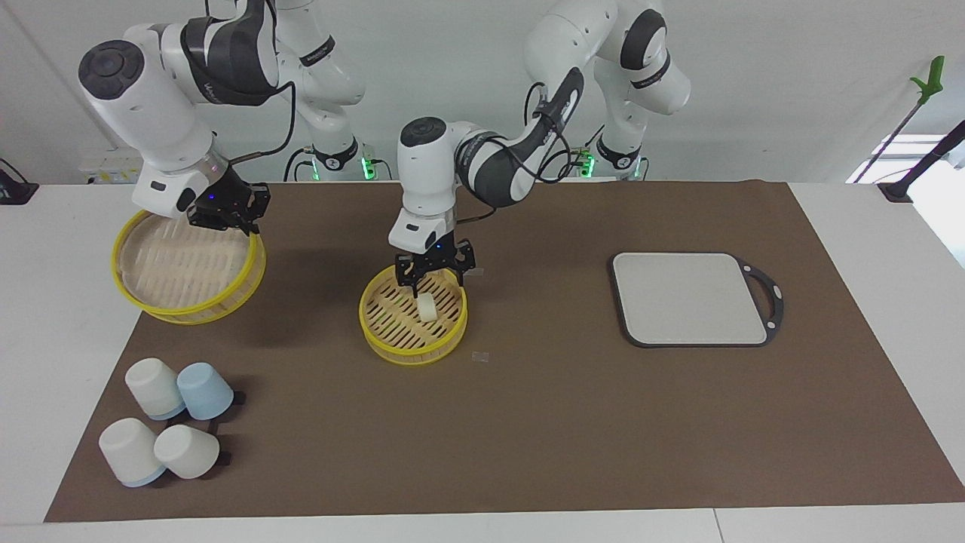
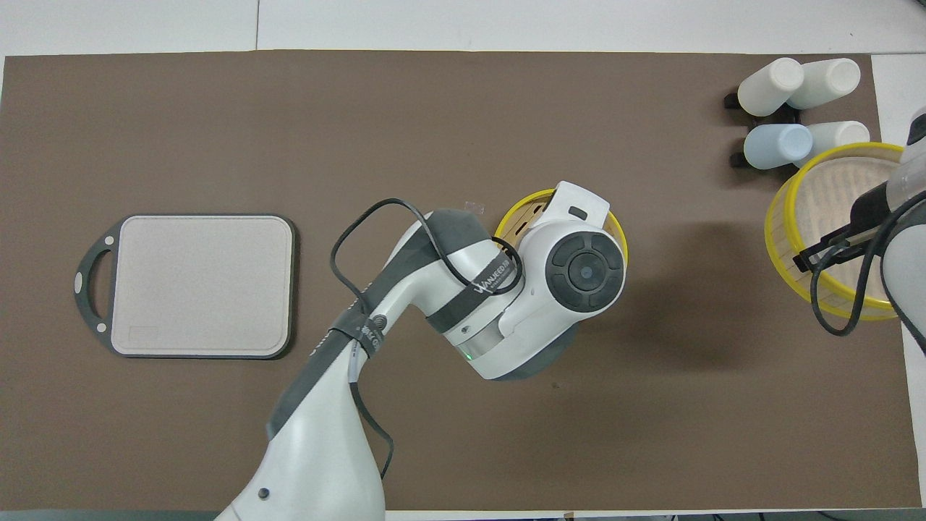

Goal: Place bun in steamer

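Bun [image 1: 427, 308] lies free on slats in steamer [image 1: 392, 343] (mid-table). Left gripper [image 1: 436, 273] above it, fingers spread. Right gripper [image 1: 223, 219] clamped on lid [image 1: 162, 275] rim, lifted, tilted.

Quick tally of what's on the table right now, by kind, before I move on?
Bun: 1, lying in the steamer base
Steamer base: 1
Steamer lid: 1, held up by the right gripper
White cups: 3
Blue cup: 1
Grey board: 1
Total: 8
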Controlling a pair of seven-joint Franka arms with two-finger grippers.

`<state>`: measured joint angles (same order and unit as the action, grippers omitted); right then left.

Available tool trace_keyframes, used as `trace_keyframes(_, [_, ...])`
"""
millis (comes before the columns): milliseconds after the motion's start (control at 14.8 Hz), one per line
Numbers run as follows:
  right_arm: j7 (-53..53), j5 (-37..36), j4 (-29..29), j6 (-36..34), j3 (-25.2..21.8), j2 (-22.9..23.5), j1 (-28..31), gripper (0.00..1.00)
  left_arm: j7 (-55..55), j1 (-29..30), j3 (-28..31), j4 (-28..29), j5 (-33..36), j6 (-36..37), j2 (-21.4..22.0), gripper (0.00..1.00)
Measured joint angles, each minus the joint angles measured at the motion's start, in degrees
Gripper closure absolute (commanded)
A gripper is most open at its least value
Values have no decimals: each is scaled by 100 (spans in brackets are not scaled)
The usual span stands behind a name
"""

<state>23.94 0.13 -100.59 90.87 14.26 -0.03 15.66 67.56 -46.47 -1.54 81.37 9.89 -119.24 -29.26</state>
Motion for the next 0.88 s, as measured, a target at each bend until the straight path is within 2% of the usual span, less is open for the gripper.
trace_keyframes(202, [-546,17,4,207,16,-7,-443,100,-382,593,11,365,-39,408,738,0])
trace_keyframes(472, [-2118,58,67,573,45,26,-1573,100,-1626,1713,28,626,-317,1048,1413,0])
trace_keyframes(674, [-3529,65,406,955,60,446,-2475,100,-2802,2653,37,655,-433,1428,1672,0])
trace_keyframes(876, [-4222,61,542,1699,59,1041,-2973,100,-4105,3553,45,665,-636,1746,1899,0])
